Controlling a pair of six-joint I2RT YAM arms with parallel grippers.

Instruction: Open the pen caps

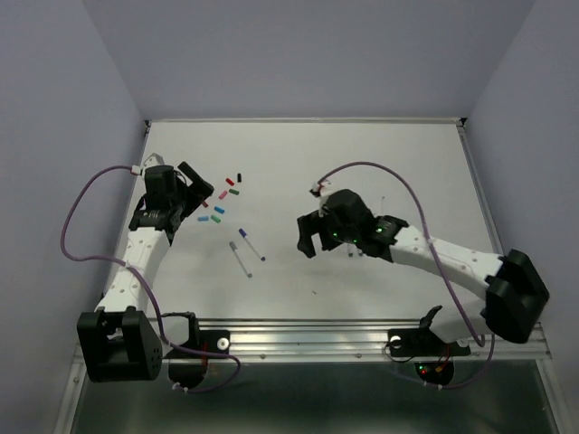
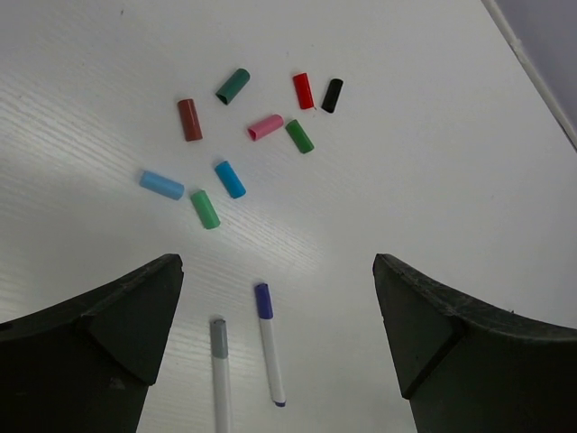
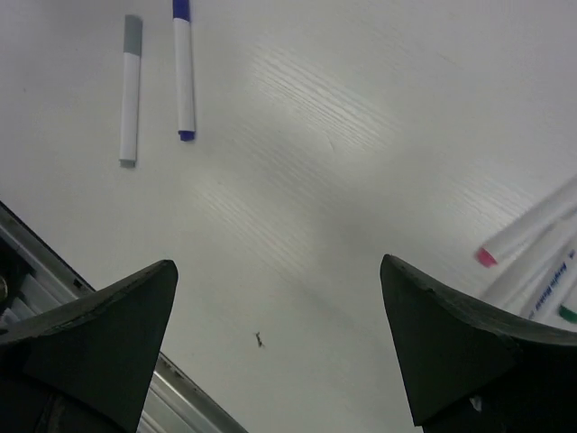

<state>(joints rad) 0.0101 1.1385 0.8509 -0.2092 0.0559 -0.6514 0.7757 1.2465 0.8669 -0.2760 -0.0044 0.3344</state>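
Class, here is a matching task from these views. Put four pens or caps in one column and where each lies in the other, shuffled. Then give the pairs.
Column A
1. black cap
2. light blue cap
3. grey-capped pen
4. pink-tipped pen

Column B
a. among other pens at the right edge of the right wrist view
b. right beside the red cap
c. alongside the blue-capped pen
d. leftmost loose cap in the left wrist view

Pairs: 1-b, 2-d, 3-c, 4-a

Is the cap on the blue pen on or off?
On: the blue cap covers one end of the blue pen.
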